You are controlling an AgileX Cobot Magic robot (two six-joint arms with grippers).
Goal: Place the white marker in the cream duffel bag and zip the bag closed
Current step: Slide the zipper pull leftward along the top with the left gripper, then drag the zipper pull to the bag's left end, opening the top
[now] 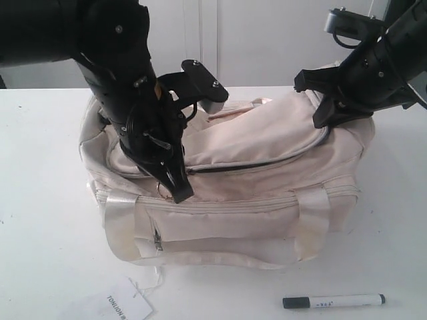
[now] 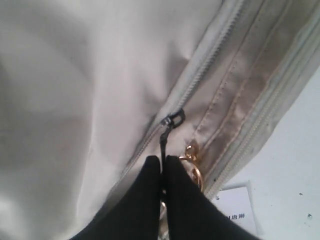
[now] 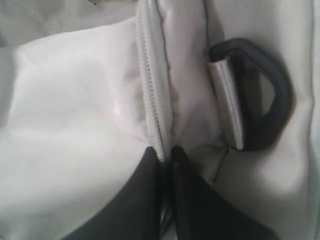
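The cream duffel bag [image 1: 267,200] sits in the middle of the white table, its top zipper showing a narrow dark slit [image 1: 233,167]. My left gripper [image 1: 179,192] [image 2: 163,159] is shut on the black zipper pull [image 2: 168,127], and a gold ring [image 2: 196,172] hangs just beside the fingers. At the bag's right end my right gripper [image 1: 324,117] [image 3: 166,150] is shut, pinching the fabric along the zipper tape [image 3: 150,90]. The white marker [image 1: 333,301] with its black cap lies on the table in front of the bag, to the right, apart from both grippers.
A white paper hang tag [image 1: 125,307] [image 2: 240,207] lies on the table at the front left, tied to the bag by a string. A black D-ring [image 3: 277,95] sits on the bag's end near my right gripper. Shiny strap handles [image 1: 120,220] hang over the front.
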